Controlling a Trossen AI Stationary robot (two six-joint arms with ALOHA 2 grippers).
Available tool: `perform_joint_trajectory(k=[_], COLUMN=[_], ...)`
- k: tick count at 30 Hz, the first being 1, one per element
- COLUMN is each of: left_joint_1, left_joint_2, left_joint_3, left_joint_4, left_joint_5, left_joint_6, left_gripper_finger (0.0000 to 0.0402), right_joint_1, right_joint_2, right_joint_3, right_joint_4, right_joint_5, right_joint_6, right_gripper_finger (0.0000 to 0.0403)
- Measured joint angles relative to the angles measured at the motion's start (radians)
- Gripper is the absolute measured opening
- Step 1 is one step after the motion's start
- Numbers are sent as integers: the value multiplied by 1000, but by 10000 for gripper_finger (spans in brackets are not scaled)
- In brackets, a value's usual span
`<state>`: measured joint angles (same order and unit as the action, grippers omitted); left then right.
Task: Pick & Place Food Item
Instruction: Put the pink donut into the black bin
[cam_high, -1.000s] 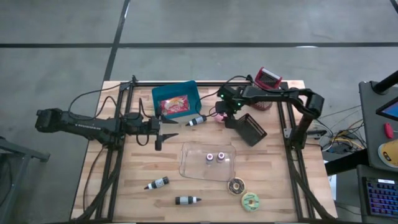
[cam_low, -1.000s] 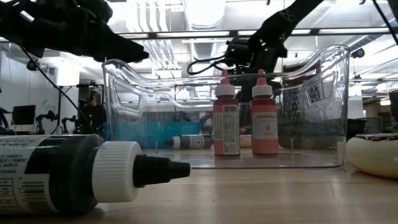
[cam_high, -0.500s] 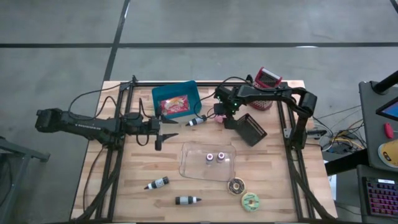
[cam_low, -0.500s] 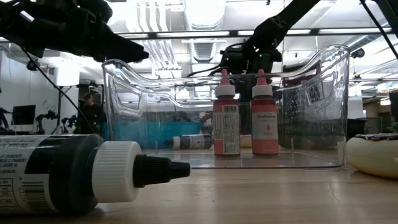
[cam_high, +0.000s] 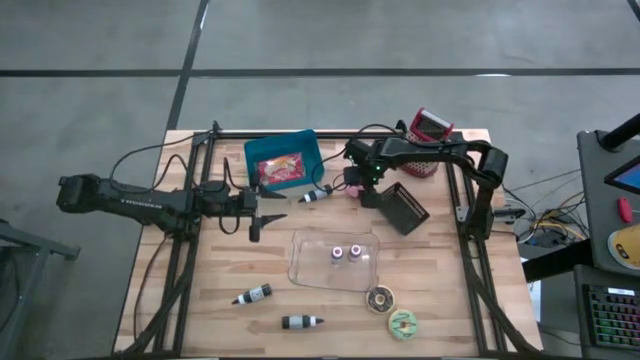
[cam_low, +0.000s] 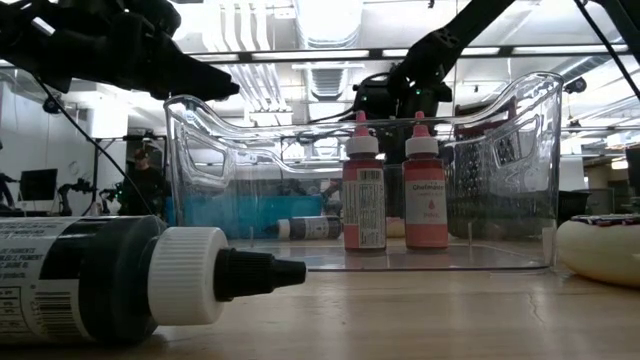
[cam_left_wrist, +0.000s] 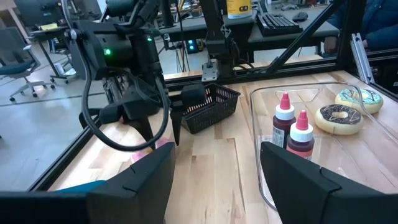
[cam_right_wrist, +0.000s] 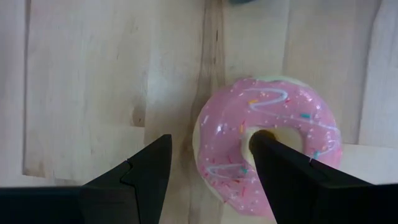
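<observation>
Right gripper (cam_right_wrist: 208, 171) poised directly above pink donut (cam_right_wrist: 268, 143), fingers spread, released, one finger over donut's hole. Donut lies flat on worktop (cam_high: 440, 270) just beside teal bin (cam_high: 284, 160), near black basket (cam_high: 404, 208). Left gripper (cam_high: 262, 208) released, hovering left of clear tray (cam_high: 300, 262).
</observation>
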<state>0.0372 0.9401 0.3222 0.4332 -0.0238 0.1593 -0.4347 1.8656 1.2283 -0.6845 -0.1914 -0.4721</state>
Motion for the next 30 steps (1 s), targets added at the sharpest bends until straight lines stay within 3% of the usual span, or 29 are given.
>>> perform_joint_trajectory(k=[17, 30], left_joint_1=[0, 1], left_joint_2=[0, 0], left_joint_3=[0, 0], left_joint_4=[-1, -7], left_joint_5=[0, 0], left_joint_6=[-3, -3], left_gripper_finger=[239, 239], right_joint_1=[0, 0], right_joint_2=[93, 74], right_joint_3=[6, 11], right_joint_4=[18, 11], right_joint_5=[8, 9], right_joint_6=[-6, -5], right_gripper_finger=[219, 219])
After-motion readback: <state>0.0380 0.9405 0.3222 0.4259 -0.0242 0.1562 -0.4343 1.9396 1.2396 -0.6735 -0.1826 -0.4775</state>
